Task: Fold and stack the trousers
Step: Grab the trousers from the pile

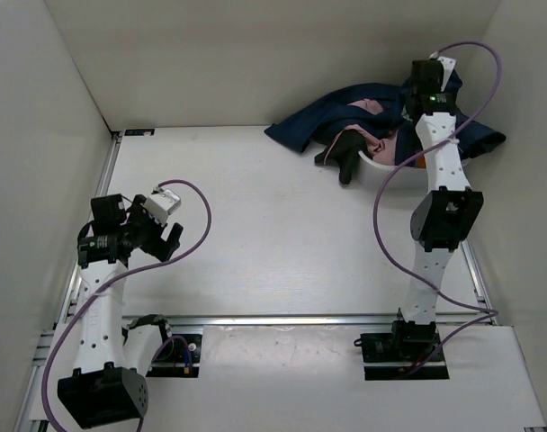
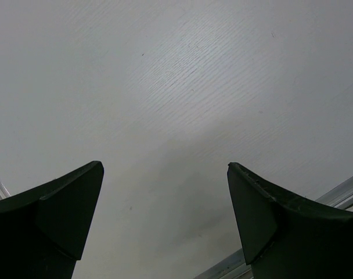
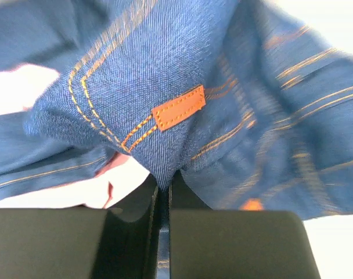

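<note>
I have the right claw (image 3: 163,192) pinched together on a fold of the trousers (image 3: 136,70), just under the orange patch (image 3: 178,108) at the waistband. They lie heaped at the table's (image 1: 255,225) far right corner, tangled with a pink garment (image 1: 374,108) and a black garment (image 1: 345,151). The left claw (image 2: 165,209) hangs wide apart over the table's near left, holding nothing. I read this as the pick-up step, folding not yet begun. Next I'd lift and drag the trousers toward the table's middle, free of the other clothes, and spread them flat.
</note>
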